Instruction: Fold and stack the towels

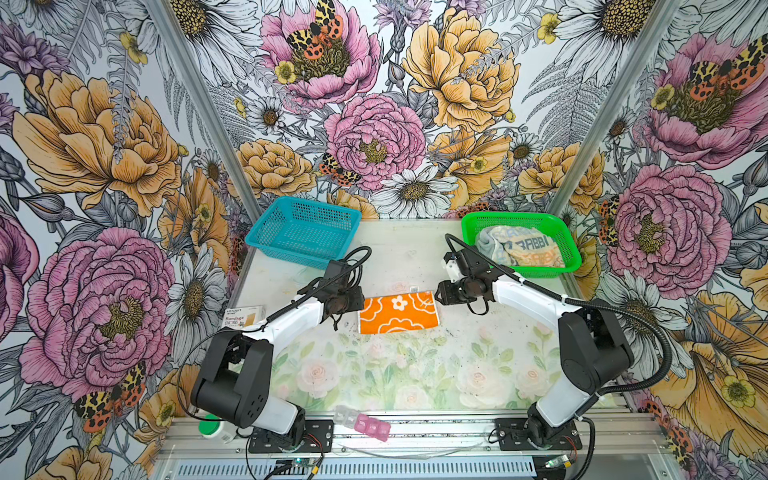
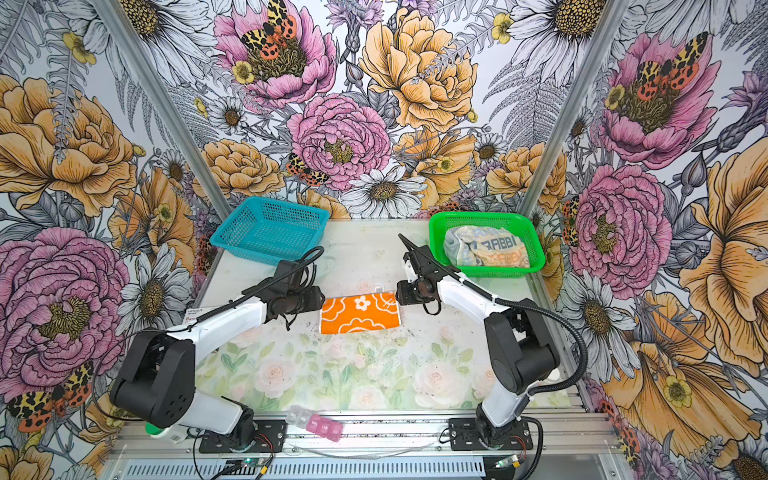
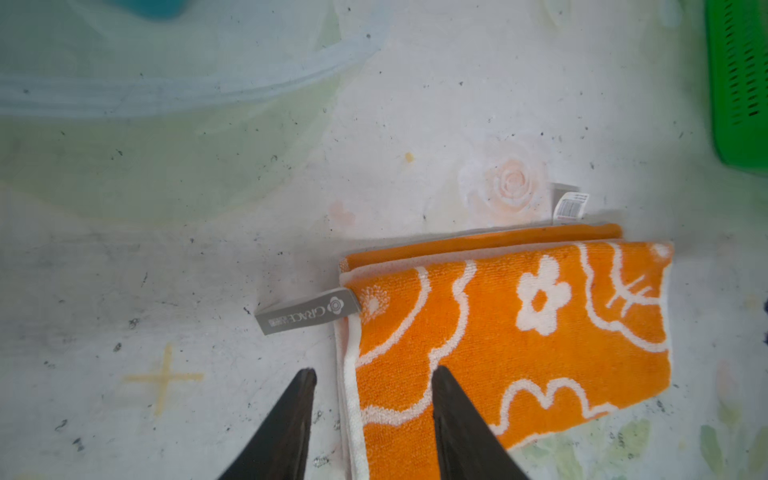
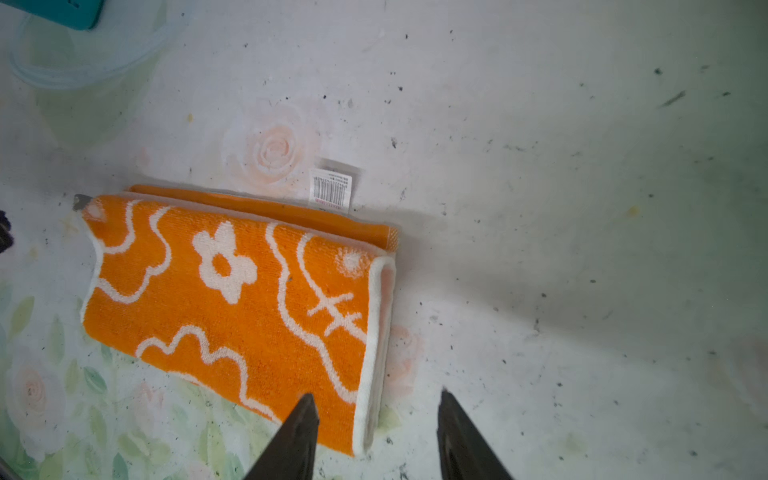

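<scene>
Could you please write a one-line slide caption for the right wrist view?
Open right gripper at the short edge of a folded orange flower-print towel, its barcode tag on the table.

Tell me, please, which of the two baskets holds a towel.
The green basket, back right in both top views, holds the crumpled RABBIT-lettered towel; the blue basket is empty.
</scene>
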